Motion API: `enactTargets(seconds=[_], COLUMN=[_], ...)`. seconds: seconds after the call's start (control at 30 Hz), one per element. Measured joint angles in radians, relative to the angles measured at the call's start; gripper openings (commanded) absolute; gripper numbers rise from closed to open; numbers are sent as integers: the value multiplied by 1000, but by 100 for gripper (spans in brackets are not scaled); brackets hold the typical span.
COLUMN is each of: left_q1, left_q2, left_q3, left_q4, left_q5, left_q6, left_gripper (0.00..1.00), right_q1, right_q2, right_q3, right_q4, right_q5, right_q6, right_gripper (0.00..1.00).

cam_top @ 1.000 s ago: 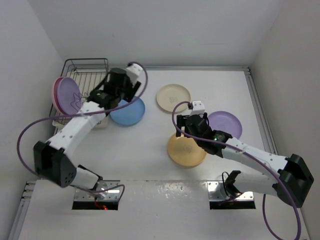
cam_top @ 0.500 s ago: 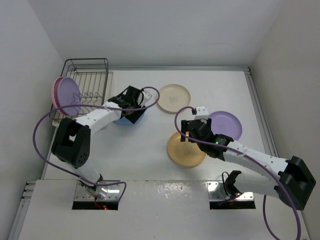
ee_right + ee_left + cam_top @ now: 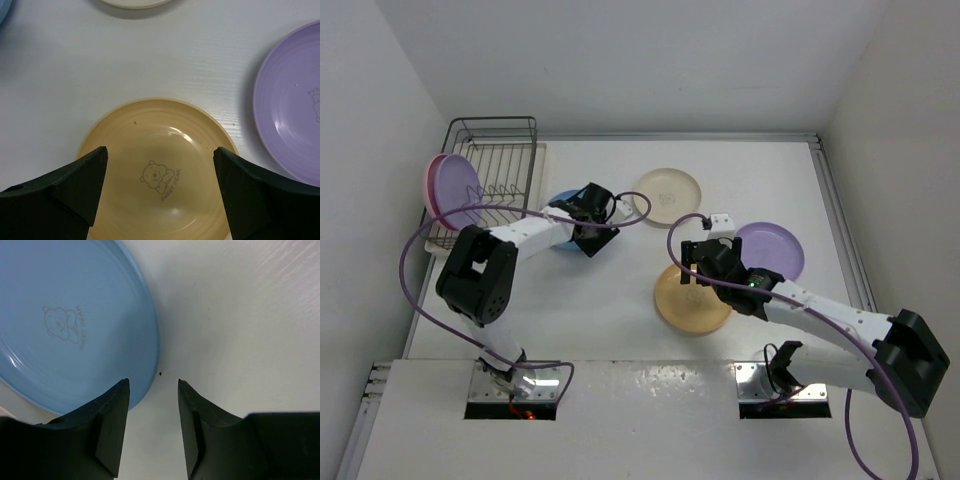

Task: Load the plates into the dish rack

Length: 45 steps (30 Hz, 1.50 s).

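Note:
The dish rack point(image 3: 492, 168) stands at the back left, with a pink plate point(image 3: 431, 190) and a lilac plate point(image 3: 454, 188) upright at its left end. A blue plate point(image 3: 70, 325) lies flat beside the rack. My left gripper point(image 3: 153, 385) hovers low at its right rim, open, its left finger point(image 3: 107, 425) over the rim and mostly bare table in the gap. My right gripper point(image 3: 160, 150) is wide open above the orange-yellow plate point(image 3: 157, 175), holding nothing. From above, the left gripper point(image 3: 595, 226) covers most of the blue plate point(image 3: 560, 203).
A cream plate point(image 3: 667, 196) lies flat at the back centre. A second lilac plate point(image 3: 775, 249) lies right of the orange-yellow plate point(image 3: 692, 300). Purple cables loop off both arms. White walls close in the table on the left, back and right.
My left arm swung from the rack out to the blue plate's right rim and came down low, its jaws narrowing. The right arm barely moved.

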Motion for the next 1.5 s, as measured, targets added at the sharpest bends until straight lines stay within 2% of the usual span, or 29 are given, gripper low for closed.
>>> enactTargets(seconds=[0.1, 0.2, 0.27, 0.33, 0.47, 0.8, 0.83, 0.87, 0.9, 1.0, 1.07, 1.17, 1.3, 1.4, 1.5], left_q1=[0, 0, 0, -5, -23, -135, -146, -159, -170, -210, -232, -230, -114, 13, 92], left_q2=[38, 98, 123, 124, 108, -54, -60, -66, -75, -113, -158, -261, -401, -417, -378], left_q3=[1, 2, 12, 32, 45, -151, -161, -170, -177, -196, -205, -209, -203, -185, -185], left_q4=[11, 25, 29, 35, 55, 11, 6, -1, -6, -35, -63, -89, -91, -77, -69], left_q5=[-6, -16, -28, -39, -43, 13, 15, 21, 29, 74, 94, 127, 135, 72, -12], left_q6=[16, 26, 37, 54, 66, 142, 147, 152, 156, 171, 178, 179, 136, 53, -51], left_gripper=[35, 28, 11, 0, 0, 0, 6, 16, 37, 69, 77, 81, 79, 75, 73], right_q1=[-2, -5, -5, -5, -5, -11, -11, -12, -12, -12, -14, -17, -18, -18, -18], right_q2=[0, 0, 1, 1, -3, -36, -37, -37, -38, -43, -48, -59, -75, -82, -82], right_q3=[0, 0, 0, 0, 0, -3, -3, -3, -3, -3, -3, -3, -14, -30, -39], right_q4=[0, 0, -1, -4, -10, -12, -11, -12, -12, -12, -12, -13, -12, -12, -12], right_q5=[0, 0, 0, 0, 6, 27, 28, 29, 30, 33, 33, 34, 43, 44, 43], right_q6=[0, -2, -4, -5, -7, -8, -10, -11, -12, -18, -19, -22, -22, -21, -18], right_gripper=[87, 87, 87, 87, 87, 87, 87, 87, 87, 87, 87, 87, 87, 87, 87])
